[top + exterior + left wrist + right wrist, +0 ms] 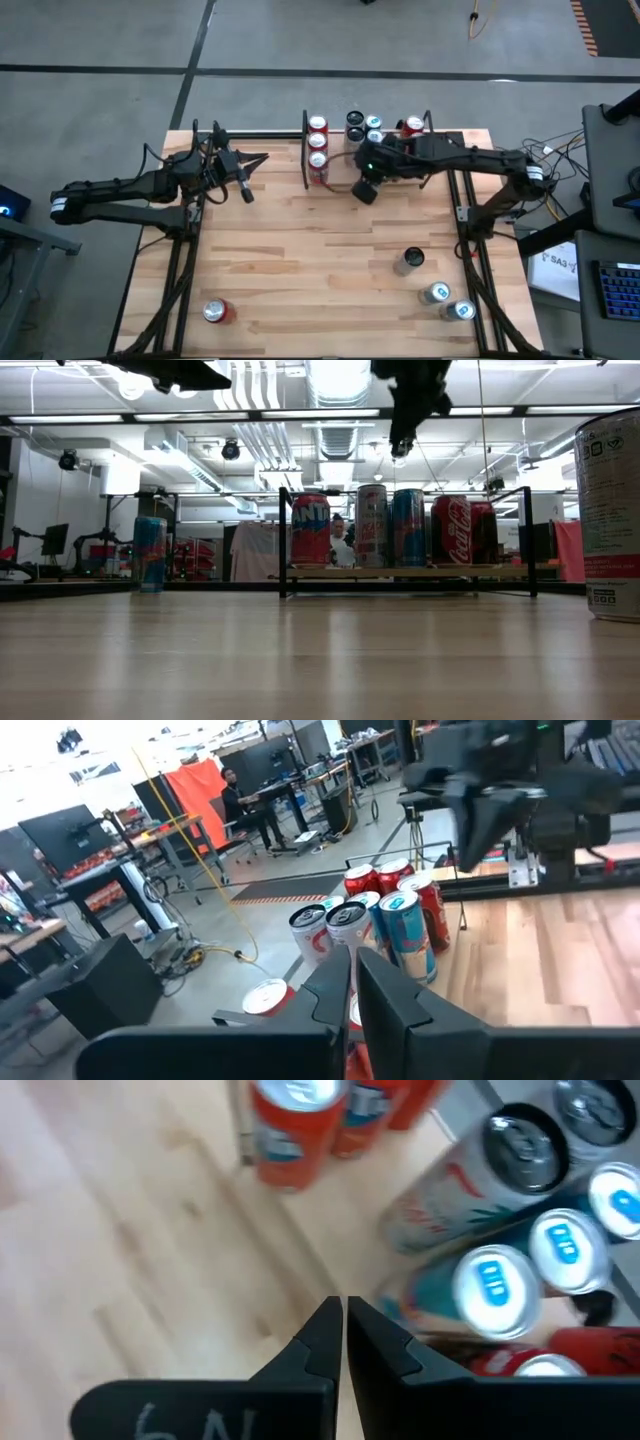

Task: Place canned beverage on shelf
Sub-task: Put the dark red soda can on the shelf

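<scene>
1. We are working toward a partly stocked shelf (340,170), the largest task item, sitting at 12 o'clock on the tabletop (300,270). It is already carrying a column of red cans (318,142) on its 9 o'clock side and a cluster of silver, blue and red cans (372,125) toward 1 o'clock.
2. We are judging the task as well underway but unfinished: three loose cans (437,293) are standing near 4 o'clock on the tabletop, and a red can (215,312) is waiting at 7 o'clock.
3. We are holding the right gripper (345,1325) above the shelf's front edge, beside the stocked cans; its fingers are pressed together and gripping nothing.
4. We are parking the left gripper (352,990) at 10 o'clock, likewise closed and empty.
5. We are reading, in the low view, "Coca-Cola" script on one red shelf can (451,530) and the letters "ANT", likely Fanta, on another (310,530). The remaining labels are not legible.
</scene>
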`<state>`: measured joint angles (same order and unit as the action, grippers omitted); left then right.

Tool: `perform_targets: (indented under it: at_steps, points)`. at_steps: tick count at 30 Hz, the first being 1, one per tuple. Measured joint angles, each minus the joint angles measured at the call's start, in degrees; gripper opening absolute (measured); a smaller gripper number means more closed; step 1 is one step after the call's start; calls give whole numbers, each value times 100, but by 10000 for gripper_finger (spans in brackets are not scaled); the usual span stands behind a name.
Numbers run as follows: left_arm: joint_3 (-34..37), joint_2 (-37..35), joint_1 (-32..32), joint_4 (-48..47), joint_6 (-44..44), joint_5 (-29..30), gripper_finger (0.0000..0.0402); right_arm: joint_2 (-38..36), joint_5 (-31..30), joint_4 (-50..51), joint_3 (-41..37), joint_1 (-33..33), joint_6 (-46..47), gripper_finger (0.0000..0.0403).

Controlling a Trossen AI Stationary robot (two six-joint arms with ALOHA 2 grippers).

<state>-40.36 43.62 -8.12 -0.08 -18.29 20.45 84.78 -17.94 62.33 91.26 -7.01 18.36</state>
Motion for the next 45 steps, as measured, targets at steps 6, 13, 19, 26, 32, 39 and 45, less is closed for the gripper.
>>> perform_targets:
  at_steps: [6, 13, 19, 26, 32, 39, 45]
  points:
    - [-2, 56, 11, -5, 453, -51, 5, -141, 474, 22, 0, 733, 328, 9]
    - [-2, 211, 24, -21, 997, -198, 5, -143, 1054, 24, 0, 1428, 795, 9]
    - [33, 450, 161, -48, 1617, -388, 5, -143, 1498, 90, 0, 2004, 1385, 9]
    - [31, 866, 772, 185, 1937, -469, 5, -183, 1561, 511, -2, 2734, 2340, 9]
    - [28, 1151, 1386, 790, 1984, -466, 5, -187, 1560, 989, -2, 3403, 3507, 9]
    - [26, 1241, 1919, 1146, 2163, -461, 5, -187, 1489, 989, -2, 4154, 4510, 9]
    - [-9, 1290, 2329, 1157, 2616, -455, 5, -184, 1141, 974, -2, 4643, 4919, 9]
